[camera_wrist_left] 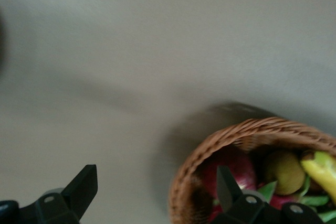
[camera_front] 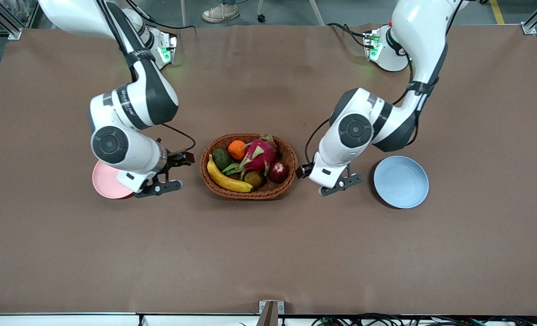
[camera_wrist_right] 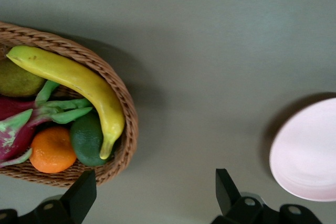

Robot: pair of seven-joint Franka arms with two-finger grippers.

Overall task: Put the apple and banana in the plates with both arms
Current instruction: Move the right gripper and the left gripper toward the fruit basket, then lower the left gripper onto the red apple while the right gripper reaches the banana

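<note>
Both fruits sit in the basket (camera_front: 248,166): banana (camera_front: 227,177) along the right arm's side, apple (camera_front: 278,171) on the left arm's. Right gripper (camera_front: 165,174) and left gripper (camera_front: 336,182) flank the basket, jaws spread, empty.

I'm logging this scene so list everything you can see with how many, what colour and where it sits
wicker basket: one, brown, table's middle, between the plates.
banana: one, yellow, in the basket, along its side toward the right arm.
apple: one, dark red, in the basket, at its end toward the left arm.
dragon fruit: one, pink and green, basket's middle.
orange: one, in the basket.
avocado: one, dark green, beside the orange.
kiwi: one, brownish-green, beside the apple.
pink plate: one, toward the right arm's end, empty.
blue plate: one, toward the left arm's end, empty.
right gripper: open, between pink plate and basket.
left gripper: open, between basket and blue plate.
</note>
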